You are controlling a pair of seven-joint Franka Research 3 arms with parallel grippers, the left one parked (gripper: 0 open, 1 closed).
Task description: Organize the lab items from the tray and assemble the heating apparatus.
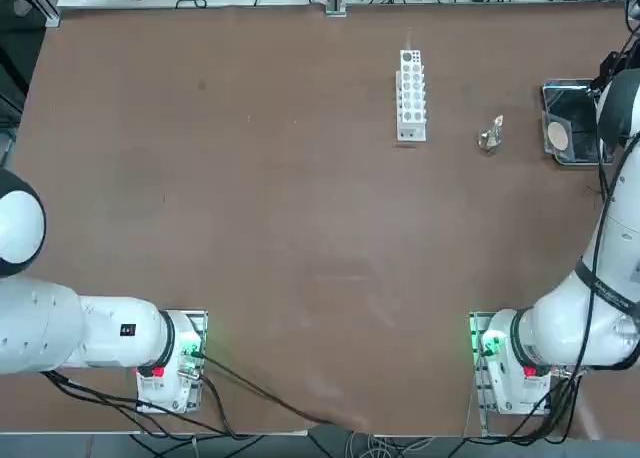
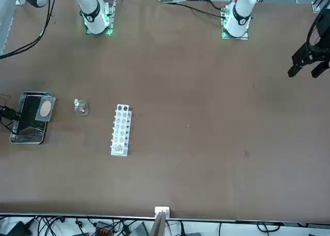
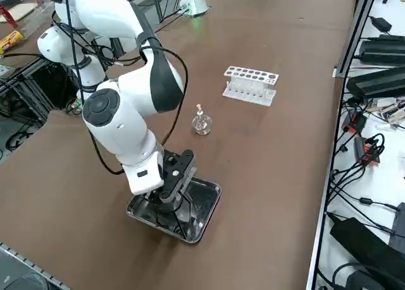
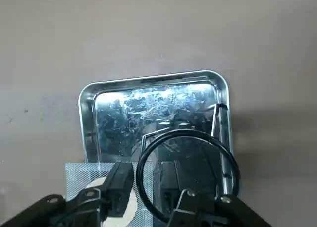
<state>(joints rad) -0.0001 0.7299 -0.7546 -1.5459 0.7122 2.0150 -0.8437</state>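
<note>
Four cameras covering one worktop (image 1: 300,228)
Overhead, front and raised right-side views are all sharing the tray (image 3: 205,204); the wrist camera is hovering close above it.

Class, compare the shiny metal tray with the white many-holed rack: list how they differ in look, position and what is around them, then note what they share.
The shiny metal tray is reflective, shallow and rimmed; the white many-holed rack is matte, long and narrow, with rows of round holes. The tray holds a dark wire ring stand, and a square mesh overlaps its edge; the rack's holes look empty. The right gripper is over the tray; nothing hangs over the rack. Both rest on the brown table.
</note>
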